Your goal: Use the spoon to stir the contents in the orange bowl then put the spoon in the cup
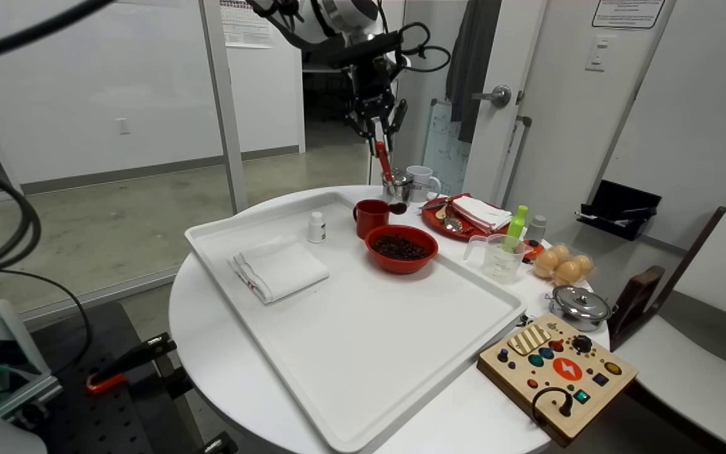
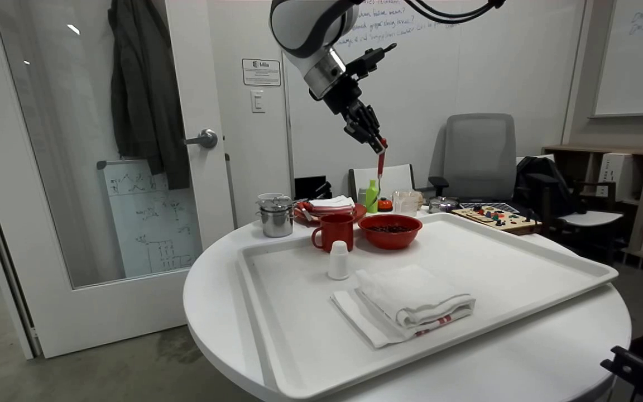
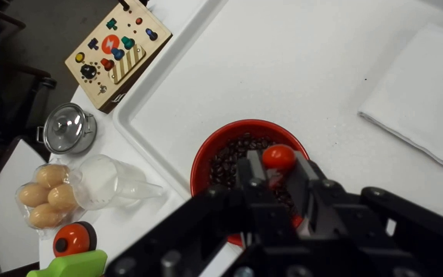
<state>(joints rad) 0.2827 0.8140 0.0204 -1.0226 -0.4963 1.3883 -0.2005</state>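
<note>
My gripper (image 1: 380,140) is shut on the red handle of a spoon (image 1: 384,165), which hangs down with its dark end lowest. In both exterior views the spoon (image 2: 381,163) is raised above the bowl's level, near the red cup. The gripper (image 2: 380,146) is high over the table. In the wrist view the rounded handle end of the spoon (image 3: 278,157) sits between the fingertips (image 3: 277,169). The bowl (image 1: 401,266) looks red and holds dark beans; it also shows below the gripper in the wrist view (image 3: 197,165). The red cup (image 1: 372,219) stands beside the bowl (image 2: 391,240).
The bowl and cup stand on a white tray (image 1: 363,378) with a folded cloth (image 1: 284,268) and a small white bottle (image 1: 317,227). Around it are a metal pot (image 2: 277,220), white mug (image 1: 421,180), red plate (image 1: 445,221), measuring cup (image 1: 501,258), eggs (image 1: 564,265) and control box (image 1: 555,372).
</note>
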